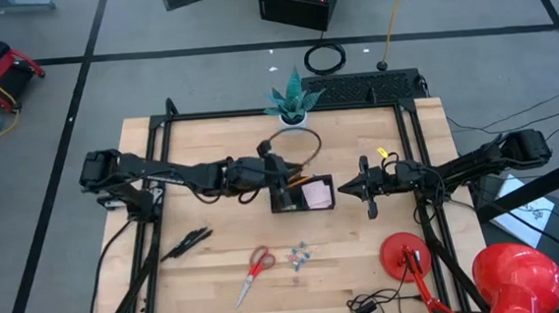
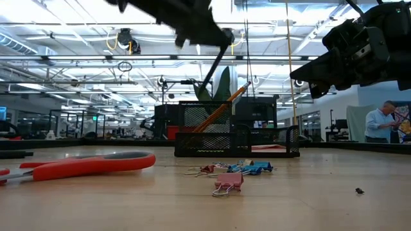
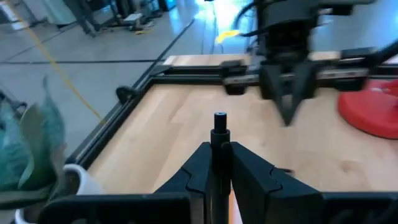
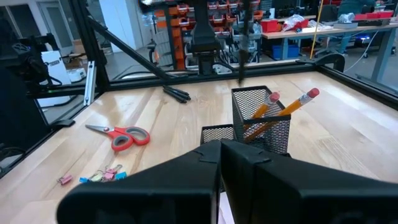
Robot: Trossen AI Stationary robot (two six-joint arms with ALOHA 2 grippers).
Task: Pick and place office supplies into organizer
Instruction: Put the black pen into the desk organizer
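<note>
In the low view, a small pink binder clip [image 2: 226, 182] lies nearest on the pale wooden table [image 2: 308, 205], at the front of a loose cluster of blue and pale clips [image 2: 241, 169]. Beside them rest the red-handled scissors [image 2: 87, 164], flat and untouched. Two more black pens [image 1: 188, 243] lie well off toward the left arm's side, waiting their turn.

Behind the clips stands the black wire-mesh organizer [image 2: 234, 131], a tall cup joined to a low tray. Two orange pencils [image 4: 280, 109] already lean in the cup, erasers up, and a pink sticky-note pad [image 1: 316, 193] sits in the tray.

Directly above the cup hangs the left gripper [image 3: 216, 163], its fingers [image 3: 194, 171] pinched narrowly on a slim black pen [image 3: 219, 129]. The pen dangles below the fingertips with its lower end at about the cup's mouth, held roughly upright, probably so it drops in beside the pencils; release looks like the next step.

Beyond the organizer, well apart from the left fingertips, the right gripper [image 1: 369, 185] waits with its fingers pressed together, empty. Farther back stands a white-potted green plant [image 1: 292, 100], and off to the front right a red round lamp base [image 1: 403, 254].
</note>
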